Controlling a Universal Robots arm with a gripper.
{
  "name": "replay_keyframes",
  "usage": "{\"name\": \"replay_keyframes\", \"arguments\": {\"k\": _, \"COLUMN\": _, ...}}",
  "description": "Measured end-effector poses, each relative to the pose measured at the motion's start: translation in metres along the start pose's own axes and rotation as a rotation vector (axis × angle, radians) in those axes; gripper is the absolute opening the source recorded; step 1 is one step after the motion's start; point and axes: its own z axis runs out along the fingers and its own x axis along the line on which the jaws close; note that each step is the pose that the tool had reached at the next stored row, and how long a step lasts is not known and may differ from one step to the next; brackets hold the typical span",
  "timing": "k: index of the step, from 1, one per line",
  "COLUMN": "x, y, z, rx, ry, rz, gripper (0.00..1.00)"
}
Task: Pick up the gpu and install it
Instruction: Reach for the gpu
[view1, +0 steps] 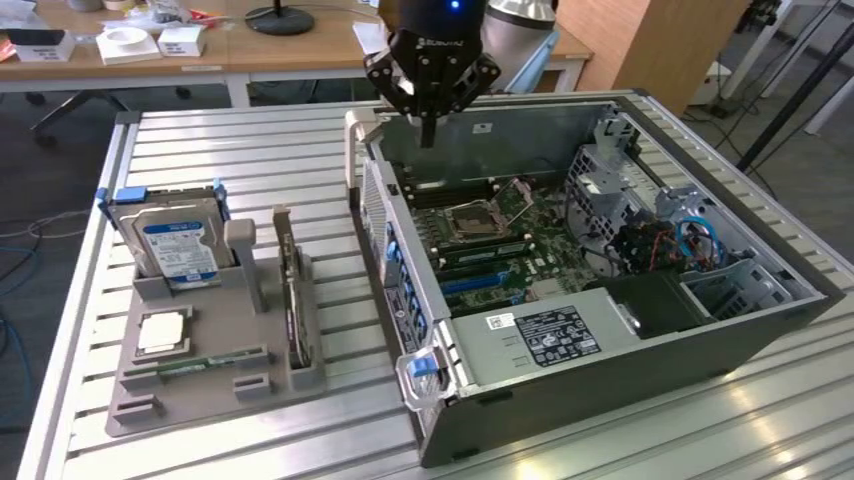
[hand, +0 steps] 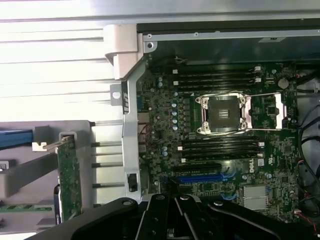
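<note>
The gpu (view1: 286, 290) stands on edge in a slot of the grey holder (view1: 214, 385) at the exterior view's left, a thin card with a dark face. The wrist view shows it as a greenish card (hand: 69, 180) with a silvery bracket at one end. My black gripper (view1: 429, 132) hangs over the inside of the open computer case (view1: 747, 330), well away from the gpu. Its fingers are shut with nothing between them. In the wrist view the gripper (hand: 175, 217) looks down on the motherboard (hand: 165, 125) and its blue slot (hand: 200, 177).
The holder also carries a hard drive (view1: 176, 245) with a blue-white label, a square chip (view1: 160, 333) and a narrow green memory stick (view1: 214, 360). Inside the case are the processor socket (view1: 474, 220), a power supply (view1: 554, 335) and cables (view1: 694, 240). Desks stand behind the slatted metal table (view1: 240, 150).
</note>
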Motion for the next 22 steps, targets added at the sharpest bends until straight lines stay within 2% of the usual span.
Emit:
{"name": "replay_keyframes", "arguments": {"k": 10, "x": 0.026, "y": -0.002, "z": 0.0004, "rx": 0.0, "ry": -0.0001, "rz": 0.001, "gripper": 0.1}}
{"name": "replay_keyframes", "arguments": {"k": 22, "x": 0.063, "y": -0.0047, "z": 0.001, "rx": 0.0001, "ry": -0.0003, "rz": 0.006, "gripper": 0.1}}
